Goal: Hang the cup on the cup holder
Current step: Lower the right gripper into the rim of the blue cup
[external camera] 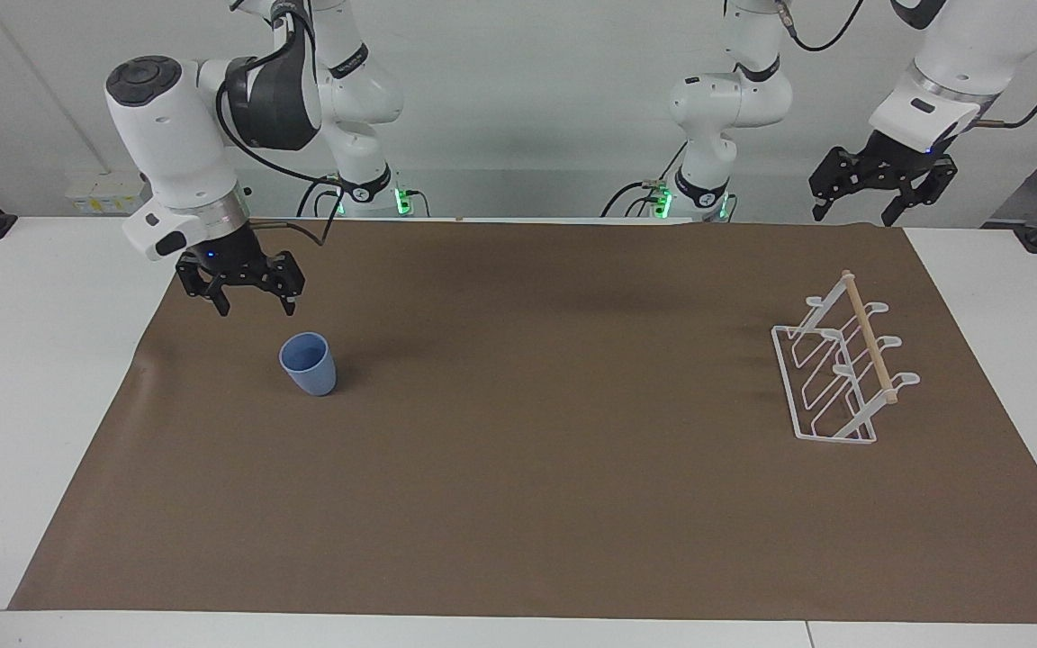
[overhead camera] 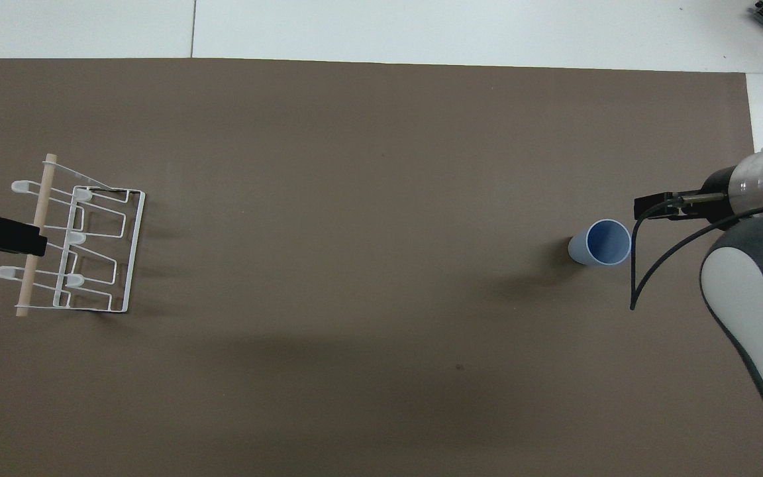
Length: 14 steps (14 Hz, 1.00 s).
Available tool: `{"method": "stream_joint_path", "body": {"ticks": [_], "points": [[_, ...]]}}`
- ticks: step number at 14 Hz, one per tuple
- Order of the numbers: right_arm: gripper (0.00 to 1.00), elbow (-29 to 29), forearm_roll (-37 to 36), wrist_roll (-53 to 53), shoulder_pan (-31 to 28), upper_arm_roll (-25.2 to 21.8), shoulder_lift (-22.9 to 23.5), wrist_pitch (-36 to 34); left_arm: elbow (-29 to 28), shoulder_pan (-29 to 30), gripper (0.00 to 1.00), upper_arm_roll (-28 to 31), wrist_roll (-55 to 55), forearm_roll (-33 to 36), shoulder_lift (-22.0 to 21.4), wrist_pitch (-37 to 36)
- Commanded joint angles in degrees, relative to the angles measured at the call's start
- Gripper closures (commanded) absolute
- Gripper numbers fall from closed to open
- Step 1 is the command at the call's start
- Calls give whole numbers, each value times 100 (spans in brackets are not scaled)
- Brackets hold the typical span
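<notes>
The light-blue cup (external camera: 309, 364) stands upright, mouth up, on the brown mat toward the right arm's end; it also shows in the overhead view (overhead camera: 600, 243). My right gripper (external camera: 255, 307) is open and empty, fingers pointing down, well above the mat just beside the cup and apart from it; in the overhead view (overhead camera: 646, 207) it sits by the cup's rim. The white wire cup holder (external camera: 843, 371) with its wooden dowel stands empty toward the left arm's end (overhead camera: 77, 245). My left gripper (external camera: 852, 216) is open and empty, and waits raised high.
The brown mat (external camera: 518, 504) covers most of the white table (external camera: 41, 378). A black cable (overhead camera: 646, 265) loops from the right wrist near the cup.
</notes>
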Motion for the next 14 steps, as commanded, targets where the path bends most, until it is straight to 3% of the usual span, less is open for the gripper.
{"method": "stream_joint_path", "body": {"ticks": [1, 5, 14], "points": [[0, -547, 27, -146, -150, 38, -151, 393, -161, 12, 0, 4, 10, -39, -152, -26], [0, -1005, 27, -138, -186, 38, -72, 886, -161, 12, 0, 13, 10, -39, -152, -17], [0, -1331, 18, -164, -107, 38, 201, 1616, -161, 21, 0, 13, 10, -39, -152, -26]]}}
